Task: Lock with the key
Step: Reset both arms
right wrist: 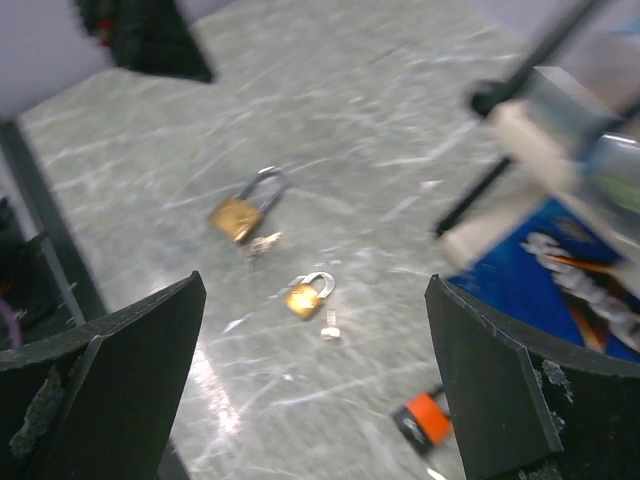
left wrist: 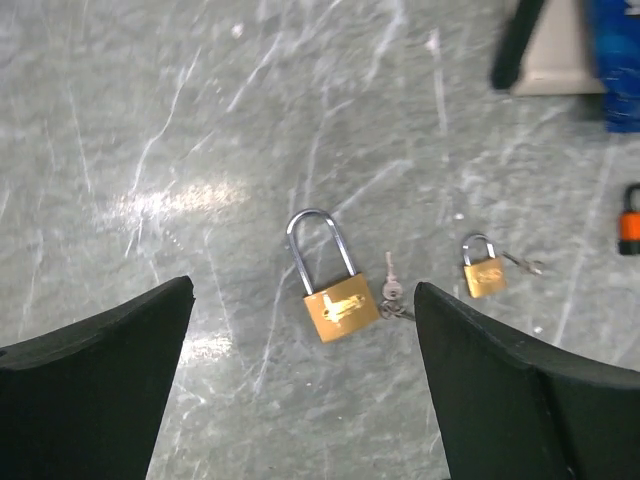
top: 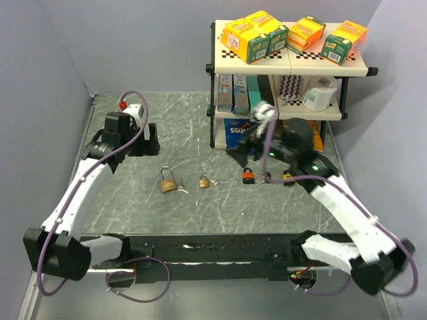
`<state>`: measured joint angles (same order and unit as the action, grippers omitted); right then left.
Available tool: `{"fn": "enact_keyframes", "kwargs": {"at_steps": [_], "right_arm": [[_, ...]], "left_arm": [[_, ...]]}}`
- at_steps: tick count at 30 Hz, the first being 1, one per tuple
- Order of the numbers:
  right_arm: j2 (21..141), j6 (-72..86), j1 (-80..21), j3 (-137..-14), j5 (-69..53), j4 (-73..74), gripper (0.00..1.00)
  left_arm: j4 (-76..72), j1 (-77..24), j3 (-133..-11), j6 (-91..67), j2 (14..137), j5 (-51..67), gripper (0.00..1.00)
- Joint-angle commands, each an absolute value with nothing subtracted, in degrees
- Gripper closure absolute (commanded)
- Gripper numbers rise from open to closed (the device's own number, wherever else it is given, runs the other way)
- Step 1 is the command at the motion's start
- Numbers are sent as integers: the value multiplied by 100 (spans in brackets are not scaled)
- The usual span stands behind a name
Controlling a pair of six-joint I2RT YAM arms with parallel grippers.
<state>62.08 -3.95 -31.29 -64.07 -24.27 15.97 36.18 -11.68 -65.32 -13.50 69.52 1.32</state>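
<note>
Your large brass padlock (top: pixel 168 181) lies flat on the bench (top: pixel 193 120), much nearer the left arm than the right, with its shackle pointing toward the far wall. Its keys (left wrist: pixel 390 292) lie just beside the body. You cannot tell from these views whether the shackle is latched. Near it, on the side toward the right arm, sits a small brass padlock (top: pixel 204 181) with its own key (left wrist: pixel 524 264) just beside it. Farther along the same row is an orange-and-black padlock (top: pixel 248 176), and 1 more yellow-and-black padlock (top: pixel 288 177) sits close against the right arm.

Your left fingers (left wrist: pixel 100 385) hang above the bench, spread wide and holding nothing. In the left wrist view the large brass padlock shows in the gap between them, down on the bench and apart from both tips. Your right fingers (right wrist: pixel 110 370) are likewise spread wide with nothing gripped, raised over the bench near the foot of the shelf unit (top: pixel 287 61). The right wrist view is blurred, but it shows both brass padlocks and the orange one lying untouched between the tips.

The shelf unit stands at the far right of the bench, with yellow-and-green boxes (top: pixel 257 35) on top, a paper roll (top: pixel 319 92) on the lower level and a blue bag (top: pixel 235 130) at its base
</note>
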Motion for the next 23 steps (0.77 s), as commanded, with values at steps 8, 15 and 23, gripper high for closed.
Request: {"fn": "enact_keyframes", "kwargs": {"at_steps": [8,15,23], "right_arm": [[4624,-18,-1275,-5214,-2118,1820,0],[3921,202,-765,-4360,-2100,1749,0],[3753,193,-659,-4271,-2206,1810,0]], "left_arm": [[3094,-1863,-6408,-352,6442,404,4],[2716,-2407,-6161,-272,6636,88,4],[2636,-2470,-6240,-492,6733,54,4]]}}
